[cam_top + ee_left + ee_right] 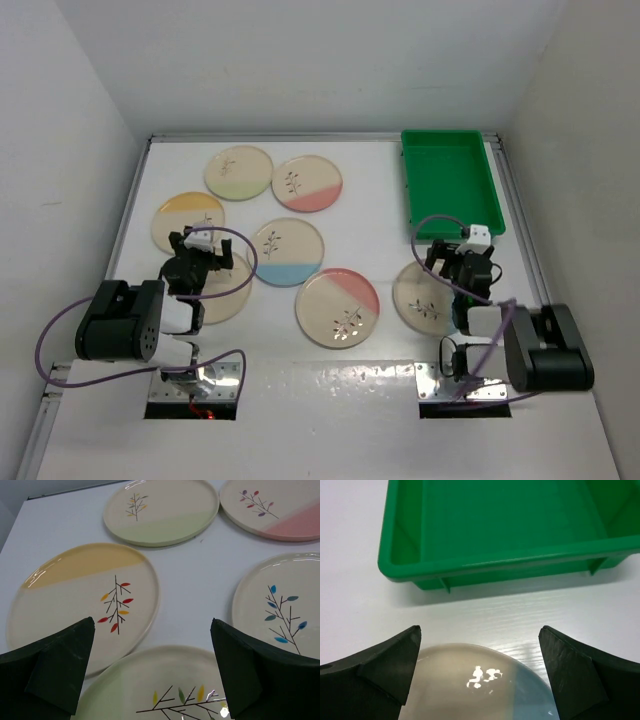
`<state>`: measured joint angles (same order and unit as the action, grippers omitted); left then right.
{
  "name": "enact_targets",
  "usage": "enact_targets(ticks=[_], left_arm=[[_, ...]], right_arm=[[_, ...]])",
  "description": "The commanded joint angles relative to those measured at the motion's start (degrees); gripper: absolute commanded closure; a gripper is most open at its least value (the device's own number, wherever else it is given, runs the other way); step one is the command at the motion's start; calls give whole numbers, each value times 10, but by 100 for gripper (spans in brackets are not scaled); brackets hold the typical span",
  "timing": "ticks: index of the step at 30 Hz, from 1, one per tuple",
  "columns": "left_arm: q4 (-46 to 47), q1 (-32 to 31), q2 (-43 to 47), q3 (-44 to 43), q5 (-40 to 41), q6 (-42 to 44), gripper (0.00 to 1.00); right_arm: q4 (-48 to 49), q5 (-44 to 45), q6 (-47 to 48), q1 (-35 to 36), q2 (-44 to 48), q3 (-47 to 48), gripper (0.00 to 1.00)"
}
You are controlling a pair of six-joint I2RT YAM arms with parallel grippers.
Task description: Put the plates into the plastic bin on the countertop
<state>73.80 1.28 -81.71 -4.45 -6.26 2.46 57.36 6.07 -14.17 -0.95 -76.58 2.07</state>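
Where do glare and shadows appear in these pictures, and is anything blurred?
Right wrist: white glare spots on the plate, and a soft shadow in front of the plastic bin. Left wrist: one glint on the nearest plate, nothing blurred. Top external: even light, with faint reflections on the near countertop.

Seven round cream plates lie flat on a white desk edged by a thin metal rim. Toward the far left, a green-tinted plate sits just beside a pink-segment plate. Nearer lie a yellow-segment plate and a blue-segment plate. The nearest row holds a pale green-edged plate, a second pink-segment plate and a seventh plate, the outer two partly covered from above. A green plastic bin stands in the far right corner.
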Motion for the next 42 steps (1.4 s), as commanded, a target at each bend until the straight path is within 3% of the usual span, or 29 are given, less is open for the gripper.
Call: enact_targets(ticks=[1, 2, 4, 5, 7, 8, 9, 10, 11, 12, 13, 14, 15, 16, 17, 18, 19, 20, 21, 23, 24, 26, 28, 34, 38, 42], left_arm=[[35, 7, -2, -11, -11, -10, 0], [35, 7, -2, -11, -11, -10, 0], [35, 7, -2, -11, -11, -10, 0], [18, 7, 14, -20, -21, -10, 0], [-163, 7, 90, -83, -36, 3, 0], [-359, 1, 117, -203, -58, 37, 0], [-443, -14, 128, -269, -90, 120, 0], [-514, -28, 119, -331, -131, 153, 0], [-576, -42, 104, -450, -143, 182, 0], [-691, -58, 84, -511, -143, 202, 0], [-747, -102, 26, -569, -133, 211, 0], [-807, -126, -9, -627, -133, 211, 0], [-945, -148, -46, -744, -133, 211, 0], [-1009, -191, -82, -793, -147, 229, 0], [-1062, -212, -140, -831, -167, 229, 0], [-1128, -233, -160, -870, -175, 229, 1], [-1143, -274, -172, -870, -186, 229, 4], [-1150, -295, -179, -870, -203, 229, 10], [-1150, -314, -187, -847, -203, 229, 26], [-1150, -368, -202, -829, -198, 224, 50], [-1150, -383, -228, -823, -191, 218, 54], [-1145, -418, -262, -823, -174, 213, 53], [-1133, -434, -309, -848, -162, 213, 44], [-1111, -445, -370, -867, -133, 265, 34], [-1111, -430, -390, -847, -153, 272, 38], [-1111, -449, -397, -825, -142, 277, 54]], right_arm=[[-92, 33, -7, 4, 122, 28, 0], [-224, 33, -2, 5, 143, 46, 0], [-309, 36, 38, 24, 196, 127, 0], [-404, 44, 69, 31, 223, 149, 0], [-470, 69, 116, 41, 256, 226, 0], [-500, 90, 133, 44, 279, 244, 0], [-511, 96, 190, 43, 281, 280, 0], [-533, 100, 209, 43, 284, 296, 0], [-545, 105, 228, 44, 280, 345, 0], [-572, 108, 274, 44, 276, 362, 0], [-593, 115, 274, 46, 270, 377, 0], [-604, 133, 232, 46, 257, 429, 0], [-625, 160, 193, 41, 246, 443, 0], [-636, 157, 72, 34, 236, 456, 0], [-654, 122, 58, 25, 231, 485, 5], [-684, 20, 59, 11, 224, 489, 37], [-695, -54, 86, 12, 213, 493, 54], [-717, -58, 74, 15, 205, 500, 63], [-730, -53, 58, 20, 187, 508, 60], [-790, -58, 18, 26, 176, 517, 34], [-804, -82, 14, 33, 170, 515, 22], [-814, -91, 11, 46, 178, 501, 16], [-787, -116, 12, 65, 204, 453, 12], [-772, -122, -15, 106, 240, 382, 12], [-776, -115, -24, 124, 249, 357, 12], [-782, -93, -24, 141, 256, 344, 12]])
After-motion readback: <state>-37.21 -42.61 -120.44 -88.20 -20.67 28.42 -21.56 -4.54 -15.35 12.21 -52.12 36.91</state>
